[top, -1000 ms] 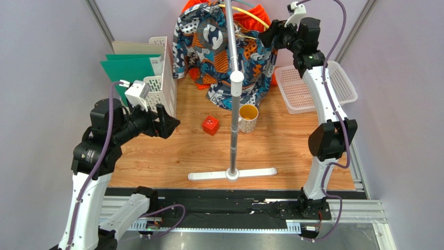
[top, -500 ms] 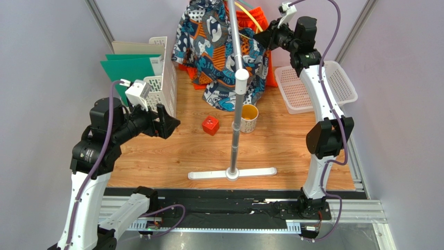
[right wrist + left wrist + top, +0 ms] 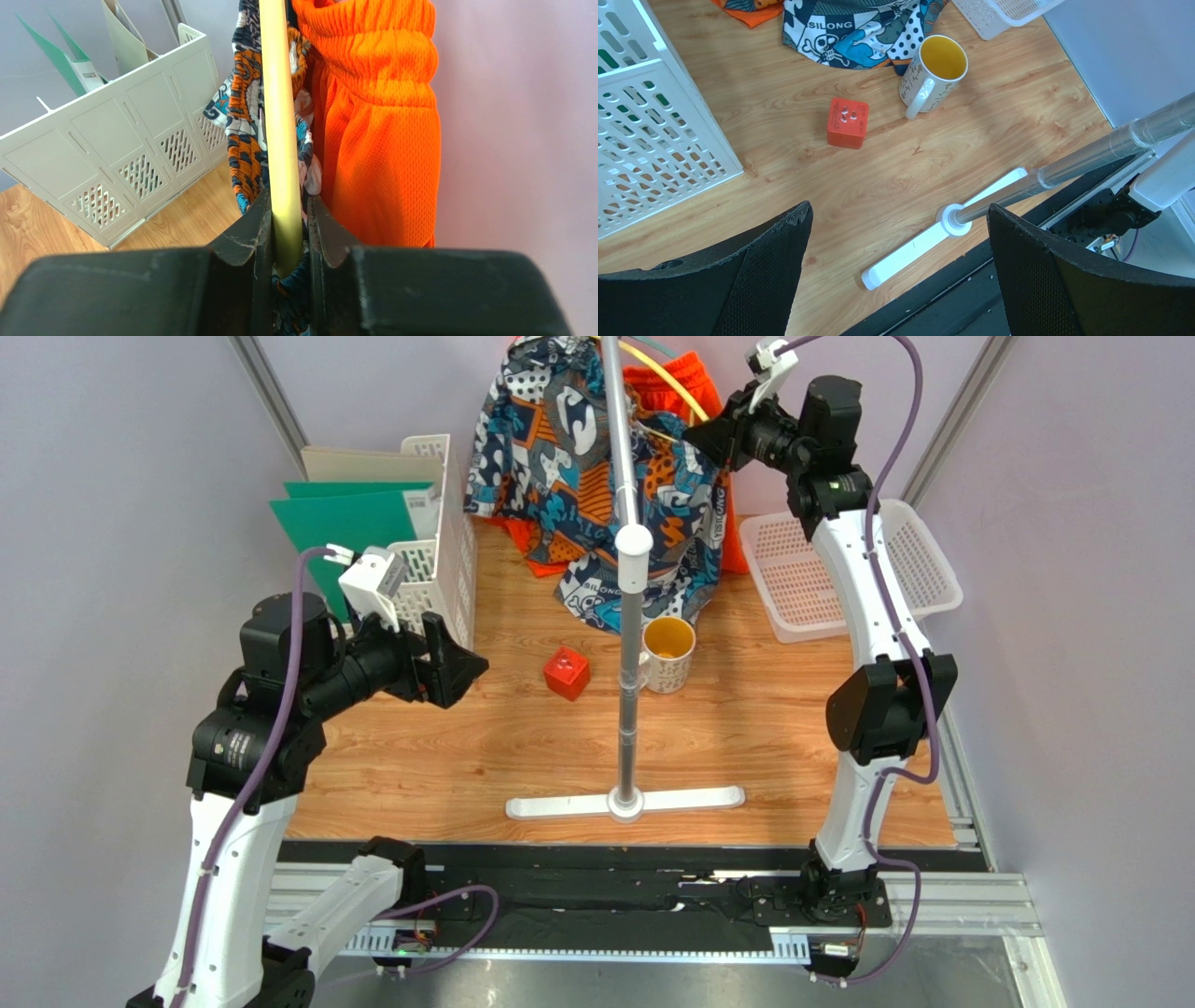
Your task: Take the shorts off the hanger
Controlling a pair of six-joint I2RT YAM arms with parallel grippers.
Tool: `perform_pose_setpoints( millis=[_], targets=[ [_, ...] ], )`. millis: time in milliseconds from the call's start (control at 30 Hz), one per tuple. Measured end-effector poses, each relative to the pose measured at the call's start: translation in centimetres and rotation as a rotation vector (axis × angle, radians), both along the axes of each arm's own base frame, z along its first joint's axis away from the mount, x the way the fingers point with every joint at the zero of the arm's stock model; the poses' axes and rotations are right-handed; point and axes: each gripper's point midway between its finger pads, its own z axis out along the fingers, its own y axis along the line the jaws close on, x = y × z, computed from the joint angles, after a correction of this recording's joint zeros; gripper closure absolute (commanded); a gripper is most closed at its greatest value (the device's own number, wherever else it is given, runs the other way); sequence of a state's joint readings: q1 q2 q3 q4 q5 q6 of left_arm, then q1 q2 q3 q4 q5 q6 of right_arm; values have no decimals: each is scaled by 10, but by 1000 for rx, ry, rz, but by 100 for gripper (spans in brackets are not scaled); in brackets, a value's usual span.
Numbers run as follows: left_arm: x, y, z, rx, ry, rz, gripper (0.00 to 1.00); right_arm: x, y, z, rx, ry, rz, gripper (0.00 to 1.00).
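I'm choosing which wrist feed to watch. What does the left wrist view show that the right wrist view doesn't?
Only left wrist: the open left gripper above a red plastic cube, a yellow-lined ceramic mug and the white stand base. Only right wrist: the right gripper shut on the yellow hanger bar, beside the gathered waistband of the plain orange mesh shorts. Both: the busy printed shorts, the white perforated crate and the wooden tabletop.
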State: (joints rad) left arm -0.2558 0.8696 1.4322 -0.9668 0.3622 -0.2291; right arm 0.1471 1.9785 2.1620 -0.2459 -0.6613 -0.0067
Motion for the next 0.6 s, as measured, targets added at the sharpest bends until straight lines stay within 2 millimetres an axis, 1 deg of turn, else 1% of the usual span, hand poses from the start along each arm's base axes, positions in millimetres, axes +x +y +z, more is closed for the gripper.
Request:
perform_pose_setpoints(
  millis=[100, 267, 433, 600],
  targets=[
    [-1, -1, 1, -5, 2, -4, 4, -3, 1, 10, 5, -23, 13, 100],
    [-2, -2, 3, -15, 2, -11, 4, -6, 2, 19, 39, -21, 20, 100],
    [-4, -4, 11, -28, -11, -18, 3, -11, 6, 27, 66, -13, 41, 100],
    [-4, -8, 25, -55, -27, -34, 4, -21, 15, 45, 99, -25, 76, 100]
  ],
)
